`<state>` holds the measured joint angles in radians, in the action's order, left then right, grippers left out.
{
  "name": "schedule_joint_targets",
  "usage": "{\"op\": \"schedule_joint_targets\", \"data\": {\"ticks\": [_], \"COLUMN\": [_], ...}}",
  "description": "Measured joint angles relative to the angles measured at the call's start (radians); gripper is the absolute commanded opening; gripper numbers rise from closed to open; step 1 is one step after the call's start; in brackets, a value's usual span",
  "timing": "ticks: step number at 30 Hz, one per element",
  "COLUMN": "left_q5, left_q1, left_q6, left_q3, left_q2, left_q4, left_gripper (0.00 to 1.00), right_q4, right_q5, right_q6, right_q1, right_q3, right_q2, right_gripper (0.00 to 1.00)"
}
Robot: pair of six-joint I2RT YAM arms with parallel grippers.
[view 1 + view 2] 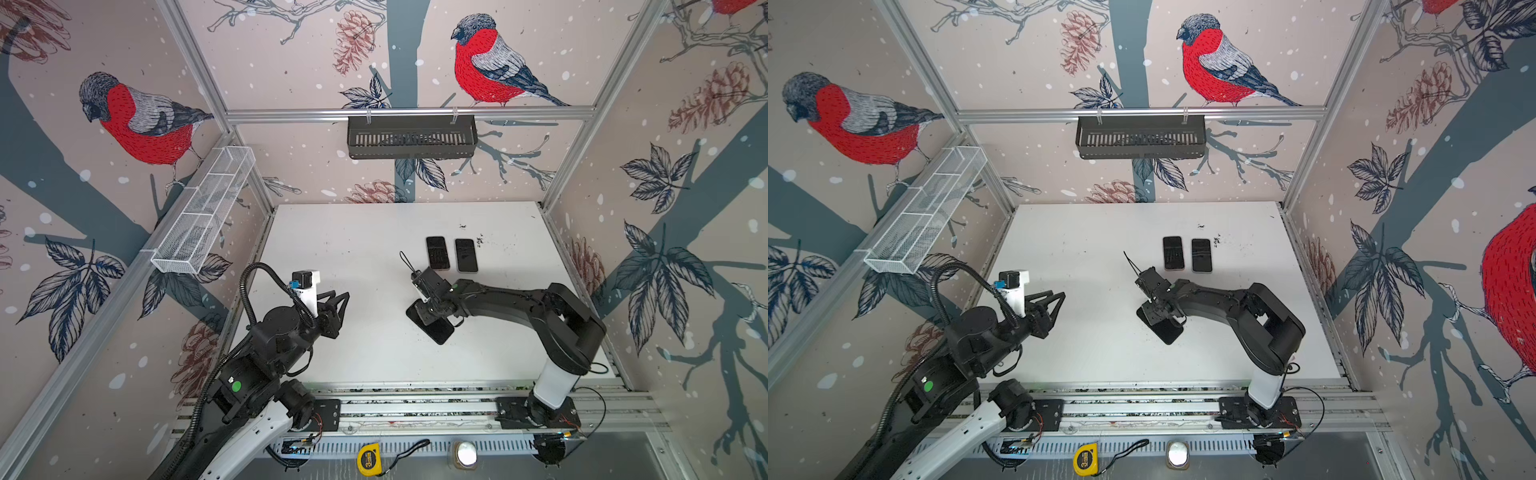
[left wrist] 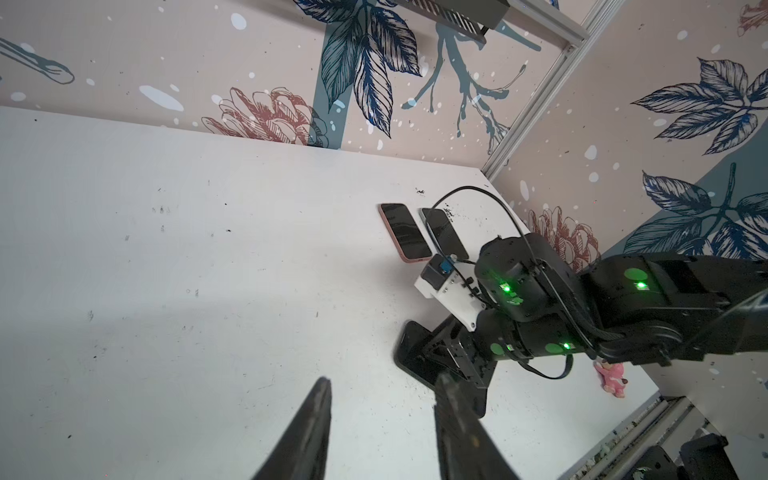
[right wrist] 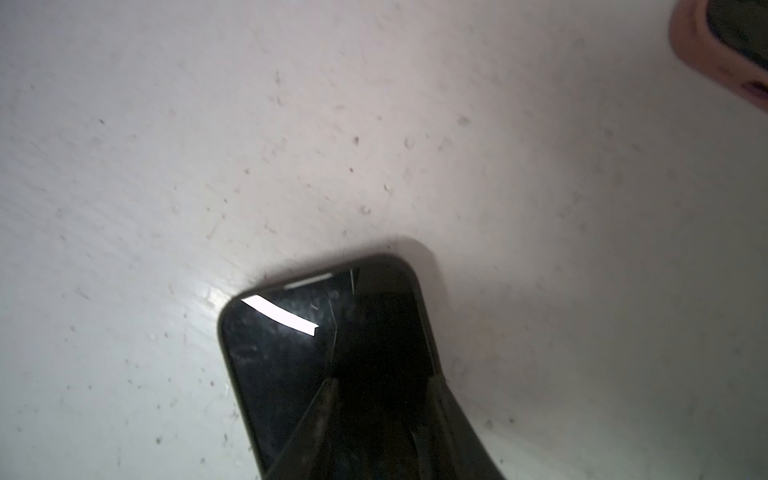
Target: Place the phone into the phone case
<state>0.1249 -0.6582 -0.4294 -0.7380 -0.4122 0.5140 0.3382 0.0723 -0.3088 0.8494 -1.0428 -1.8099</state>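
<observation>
A black phone [image 1: 439, 331] [image 1: 1170, 331] lies screen up near the table's middle, askew. In the right wrist view a dark phone case [image 3: 386, 262] shows as a rim round the phone's screen [image 3: 270, 345]. My right gripper [image 1: 429, 311] [image 3: 384, 370] points down onto this phone, its fingers a little apart and resting on the screen, with nothing clamped between them. My left gripper [image 1: 343, 296] [image 2: 384, 378] hovers open and empty over bare table to the left, well apart from the phone [image 2: 406, 345].
Two more phones lie side by side behind the right gripper, one in a pink case [image 1: 437, 253] [image 2: 405, 230] and one in a light case [image 1: 465, 255]. A small pink figure [image 2: 611, 376] lies near the front right edge. A black basket [image 1: 411, 137] hangs on the back rail.
</observation>
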Motion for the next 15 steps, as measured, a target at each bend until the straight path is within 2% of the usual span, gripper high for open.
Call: {"op": "schedule_joint_targets", "data": {"ticks": [10,15], "left_q5": [0.007,0.006], "left_q1": [0.0,0.0], "left_q6": [0.007,0.007], "left_q3": [0.016,0.029], "left_q2": [0.069,0.061], "left_q4": [0.006,0.003], "left_gripper": [0.43,0.42], "right_q4": [0.002,0.151], "right_q5": [-0.006,-0.022], "right_q6": [0.024,0.027], "right_q1": [0.003,0.005], "right_q3": [-0.099,-0.066], "right_q2": [-0.055,0.077], "right_gripper": [0.37,0.79]}}
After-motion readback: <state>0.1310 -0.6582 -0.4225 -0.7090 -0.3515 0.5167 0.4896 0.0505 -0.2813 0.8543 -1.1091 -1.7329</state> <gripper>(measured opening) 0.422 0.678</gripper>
